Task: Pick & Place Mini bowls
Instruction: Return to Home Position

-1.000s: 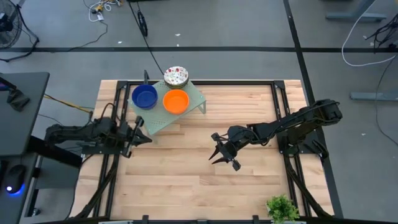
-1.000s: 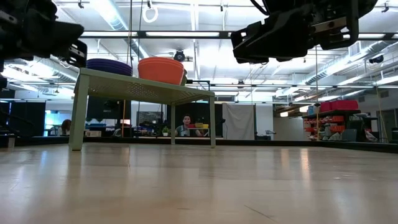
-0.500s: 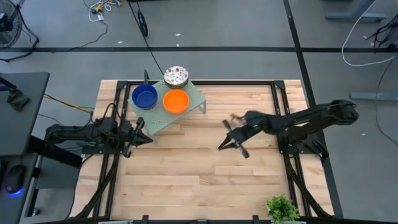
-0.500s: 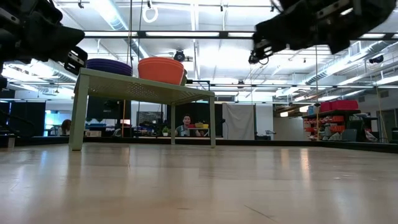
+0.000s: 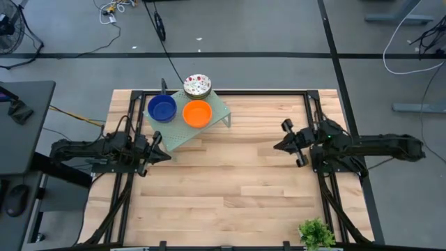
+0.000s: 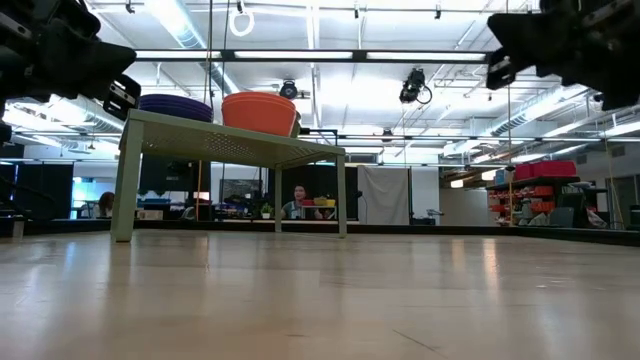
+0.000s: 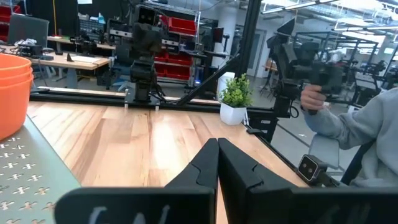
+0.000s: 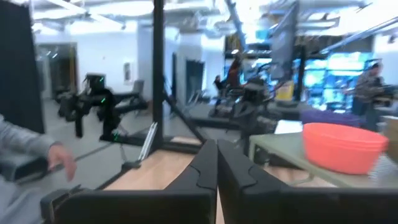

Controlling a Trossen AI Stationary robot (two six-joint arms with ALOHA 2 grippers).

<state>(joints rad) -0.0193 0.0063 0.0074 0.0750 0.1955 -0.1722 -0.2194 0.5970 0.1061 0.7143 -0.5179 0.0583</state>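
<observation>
From above, the mini bowls sit in three stacks on the pale green rack [image 5: 177, 132] at the far left of the table [image 5: 230, 195]: blue bowls [image 5: 162, 108] on the left, orange bowls [image 5: 198, 113] beside them, and speckled bowls [image 5: 197, 86] at the far edge. I see no bowl on the wood. The left gripper [image 5: 162, 150] hangs high just beside the rack's near edge. The right gripper [image 5: 278, 146] is well apart, close to its own base on the right and pointing left.

At table height, the rack [image 6: 230, 141] carries the blue stack [image 6: 175, 102] and the orange stack [image 6: 260, 110]. Both arms hang high at the edges.

In the left wrist view, that arm's fingers [image 7: 200, 173] are pressed together on nothing, with the orange bowls [image 7: 12, 87] and the rack top [image 7: 25, 165] close by. A person's sleeve [image 7: 354, 130] shows beyond the table.

In the right wrist view, its fingers [image 8: 202, 171] also meet on nothing. The orange stack [image 8: 343, 147] stands far across the table.

The sorting looks finished, and the step in hand seems to be parking the arms. The right arm is still moving. It seems to need only to settle into its resting pose, pincer empty. The left should avoid nudging the rack.
</observation>
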